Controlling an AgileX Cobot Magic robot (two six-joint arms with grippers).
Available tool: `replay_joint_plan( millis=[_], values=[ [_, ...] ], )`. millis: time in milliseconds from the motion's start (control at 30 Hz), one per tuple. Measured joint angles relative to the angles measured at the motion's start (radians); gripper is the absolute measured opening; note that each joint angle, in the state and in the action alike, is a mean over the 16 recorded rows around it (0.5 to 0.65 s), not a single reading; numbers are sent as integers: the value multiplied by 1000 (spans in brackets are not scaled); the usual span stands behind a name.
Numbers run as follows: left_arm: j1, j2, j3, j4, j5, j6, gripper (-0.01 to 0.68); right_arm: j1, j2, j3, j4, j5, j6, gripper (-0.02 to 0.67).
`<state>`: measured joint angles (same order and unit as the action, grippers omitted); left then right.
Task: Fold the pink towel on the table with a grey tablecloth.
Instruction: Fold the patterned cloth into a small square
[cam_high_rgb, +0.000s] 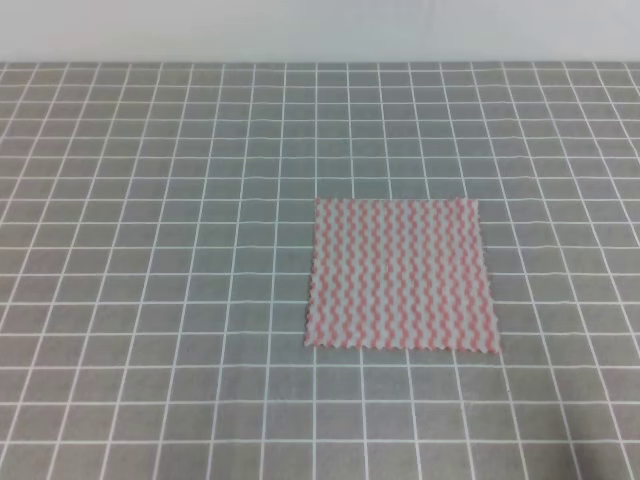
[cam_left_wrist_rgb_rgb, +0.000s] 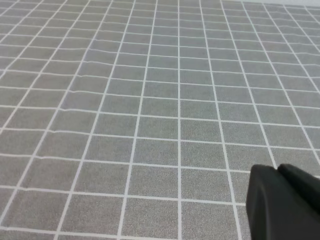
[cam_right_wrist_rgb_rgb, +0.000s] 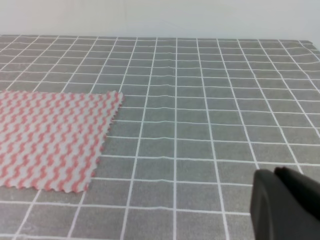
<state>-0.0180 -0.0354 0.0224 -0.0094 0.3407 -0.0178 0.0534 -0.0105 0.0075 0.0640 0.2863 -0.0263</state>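
The pink towel (cam_high_rgb: 400, 275) lies flat and unfolded, right of centre on the table with a grey tablecloth (cam_high_rgb: 150, 250). No gripper appears in the exterior high view. In the right wrist view the towel (cam_right_wrist_rgb_rgb: 50, 145) lies at the left, with its near right corner showing. A black part of my right gripper (cam_right_wrist_rgb_rgb: 287, 205) sits in the bottom right corner, well apart from the cloth. The left wrist view shows only the gridded tablecloth (cam_left_wrist_rgb_rgb: 150, 100) and a black part of my left gripper (cam_left_wrist_rgb_rgb: 285, 205). Neither view shows the jaws' gap.
A pale wall (cam_high_rgb: 320, 30) runs behind the table's far edge. The tablecloth has slight ripples (cam_right_wrist_rgb_rgb: 165, 55) toward the back in the right wrist view.
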Motion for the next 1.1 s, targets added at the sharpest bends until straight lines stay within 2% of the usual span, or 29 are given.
replay_joint_plan(
  millis=[300, 400, 867, 933, 1100],
  values=[
    [0, 4, -3, 0, 2, 0, -2, 0, -6, 2, 0, -8, 1, -18],
    [0, 2, -1, 0, 1, 0, -2, 0, -4, 0, 63, -37, 30, -18],
    [-20, -2, 1, 0, -1, 0, -2, 2, -9, -1, 884, -275, 218, -18],
    [-24, -2, 1, 0, -1, 0, -2, 3, -9, -2, 952, -296, 204, -18],
    [-30, 0, 0, 0, 0, 0, -2, 4, -1, -20, 985, -327, 95, -18]
  ],
)
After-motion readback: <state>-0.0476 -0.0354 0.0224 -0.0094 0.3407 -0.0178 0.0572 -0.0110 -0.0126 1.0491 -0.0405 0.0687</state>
